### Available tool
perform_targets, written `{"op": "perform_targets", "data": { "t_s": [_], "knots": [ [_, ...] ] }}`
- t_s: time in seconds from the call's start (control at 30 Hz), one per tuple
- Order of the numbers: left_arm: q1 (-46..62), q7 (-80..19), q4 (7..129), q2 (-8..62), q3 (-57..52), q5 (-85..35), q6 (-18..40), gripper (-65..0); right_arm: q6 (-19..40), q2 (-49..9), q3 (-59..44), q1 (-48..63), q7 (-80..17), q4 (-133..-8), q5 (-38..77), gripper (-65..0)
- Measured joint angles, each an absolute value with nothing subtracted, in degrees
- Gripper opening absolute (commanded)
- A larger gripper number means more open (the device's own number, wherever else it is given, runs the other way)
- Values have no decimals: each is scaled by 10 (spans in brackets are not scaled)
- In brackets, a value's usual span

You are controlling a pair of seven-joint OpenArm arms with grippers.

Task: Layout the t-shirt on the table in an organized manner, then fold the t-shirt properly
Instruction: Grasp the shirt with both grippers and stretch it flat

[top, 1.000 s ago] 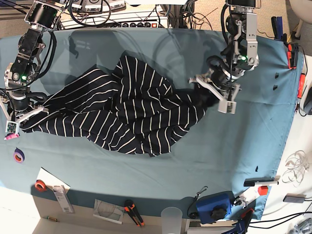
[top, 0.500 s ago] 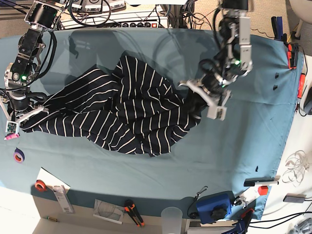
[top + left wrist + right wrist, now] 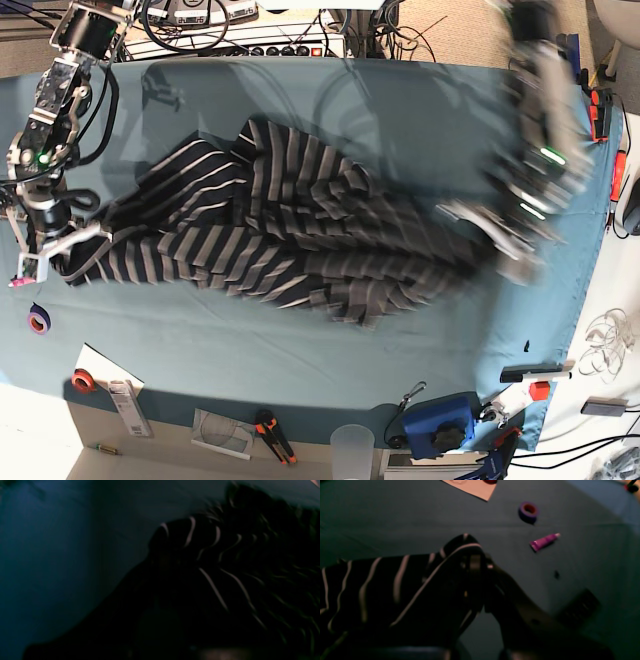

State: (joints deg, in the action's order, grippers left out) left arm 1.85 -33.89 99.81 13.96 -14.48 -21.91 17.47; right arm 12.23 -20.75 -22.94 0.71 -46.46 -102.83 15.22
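Observation:
The dark, white-striped t-shirt (image 3: 290, 240) lies stretched and motion-blurred across the teal table (image 3: 400, 120). In the base view my right gripper (image 3: 45, 258) is at the shirt's left end. The right wrist view shows that gripper (image 3: 475, 557) shut on a folded edge of the t-shirt (image 3: 382, 585) well above the table (image 3: 395, 512). At the right end of the shirt is my left gripper (image 3: 495, 245), blurred and shut on the fabric. The left wrist view is dark and shows only t-shirt folds (image 3: 225, 567) close up against the table (image 3: 50, 555); its fingers are hidden.
A purple tape roll (image 3: 38, 320) and a purple tube (image 3: 543, 541) lie near my right gripper. Along the front edge are a red tape roll (image 3: 82, 380), orange pliers (image 3: 272, 435), a clear cup (image 3: 352, 445) and a blue device (image 3: 440, 425). Cables crowd the back edge.
My left gripper has closed on the shirt's right end and swept right, pulling the bunched fabric out longer and flatter. The right arm has shifted only slightly, still holding the left end.

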Motion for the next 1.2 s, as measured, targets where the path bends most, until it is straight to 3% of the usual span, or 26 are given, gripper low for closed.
{"op": "perform_targets", "data": {
  "t_s": [0.23,0.57,0.8,0.87,0.93,0.97,1.1,1.2],
  "knots": [
    [-56,-338,978,237,-148,-209,163,-650,131,-207,-229,-61,-462,-936,215,-650],
    [-220,-307,710,243,-120,-217,187,-650,161,-205,-230,-220,-409,-717,162,-650],
    [-286,-334,679,245,-120,-216,214,-650,163,-203,-230,-269,-390,-648,144,-650],
    [-293,-347,679,244,-120,-214,227,-496,167,-204,-231,-269,-406,-648,144,-638],
    [-294,-347,679,245,-120,-212,230,-364,183,-205,-231,-268,-425,-648,141,-516],
    [-294,-347,679,245,-120,-213,226,-333,194,-205,-231,-268,-431,-648,138,-472],
    [-295,-390,679,246,-121,-231,181,-328,208,-207,-231,-269,-444,-648,138,-456],
    [-298,-463,680,248,-121,-275,187,-331,206,-210,-232,-267,-455,-652,152,-457]
  ]
}}
